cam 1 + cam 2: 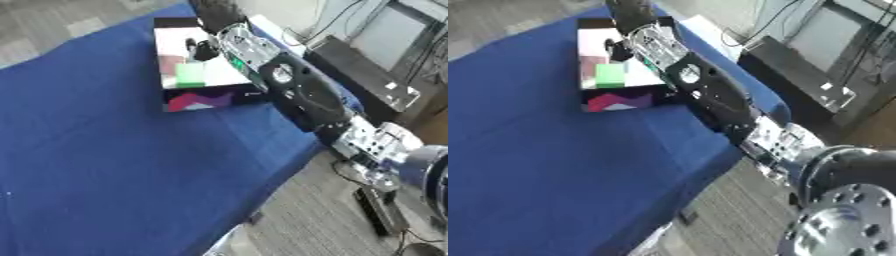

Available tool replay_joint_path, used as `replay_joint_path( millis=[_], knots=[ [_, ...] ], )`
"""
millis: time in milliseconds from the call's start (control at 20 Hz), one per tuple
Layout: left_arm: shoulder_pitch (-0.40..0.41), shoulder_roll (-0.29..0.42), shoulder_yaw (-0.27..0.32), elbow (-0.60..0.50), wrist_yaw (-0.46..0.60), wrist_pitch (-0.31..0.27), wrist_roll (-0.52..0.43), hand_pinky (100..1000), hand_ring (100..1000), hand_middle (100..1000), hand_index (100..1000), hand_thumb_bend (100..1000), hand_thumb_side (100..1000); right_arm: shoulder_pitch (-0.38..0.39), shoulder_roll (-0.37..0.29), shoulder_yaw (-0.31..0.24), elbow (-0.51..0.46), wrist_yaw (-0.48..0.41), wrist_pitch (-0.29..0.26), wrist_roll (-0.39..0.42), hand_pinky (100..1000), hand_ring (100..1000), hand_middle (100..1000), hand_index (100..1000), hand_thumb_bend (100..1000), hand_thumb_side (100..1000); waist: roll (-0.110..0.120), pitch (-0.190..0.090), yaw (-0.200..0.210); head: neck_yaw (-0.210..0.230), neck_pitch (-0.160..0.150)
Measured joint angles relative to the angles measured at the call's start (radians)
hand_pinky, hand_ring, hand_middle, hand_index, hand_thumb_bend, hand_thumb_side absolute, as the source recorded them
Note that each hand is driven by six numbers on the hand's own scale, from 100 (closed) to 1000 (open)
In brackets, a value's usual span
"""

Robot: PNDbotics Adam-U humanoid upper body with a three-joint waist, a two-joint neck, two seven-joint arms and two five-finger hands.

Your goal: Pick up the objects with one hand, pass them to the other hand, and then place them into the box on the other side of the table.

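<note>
Reaching in from the lower right, the right arm (302, 92) stretches diagonally across the corner of the blue table (105, 160), and the right hand (214, 17) hangs above the far side of the box (197, 65). Its fingers point away from the camera and blur into a dark mass, so whether they are spread cannot be told, but they are not pinching anything. A dark part of the hand, seemingly the thumb, dips towards the white inside of the box.

That box sits near the far right corner of the table, close to the edge. It is open at the top, with a white interior, a dark front wall and a pink and red pattern on that wall. Inside it lies a green block (190, 75) near the front, and a pinkish pattern is printed on the box's floor just beside it, to the left and slightly behind.

Beyond the table's right edge stands a dark cabinet (367, 80) with cables, and grey flooring shows below.
</note>
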Motion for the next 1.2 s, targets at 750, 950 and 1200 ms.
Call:
replay_joint_path(
  millis=[750, 950, 1200],
  knots=[
    [0.002, 0.000, 0.006, 0.005, 0.002, -0.003, 0.000, 639, 481, 480, 694, 956, 559, 0.005, 0.007, -0.024, -0.102, 0.023, -0.011, 0.022, 963, 983, 1000, 1000, 286, 199, 0.001, 0.000, -0.010, 0.013, 0.000],
    [0.007, -0.004, 0.007, 0.019, -0.005, 0.000, 0.003, 638, 479, 478, 692, 955, 556, -0.016, 0.056, -0.041, -0.281, -0.003, -0.004, -0.064, 757, 972, 997, 1000, 238, 100, 0.006, 0.000, -0.020, 0.098, 0.000],
    [0.010, -0.009, 0.008, 0.043, -0.032, 0.006, 0.010, 636, 476, 475, 690, 950, 553, -0.060, 0.180, 0.002, -0.410, -0.093, -0.039, -0.246, 672, 960, 961, 1000, 100, 100, 0.006, 0.000, -0.034, 0.344, 0.000]
  ],
)
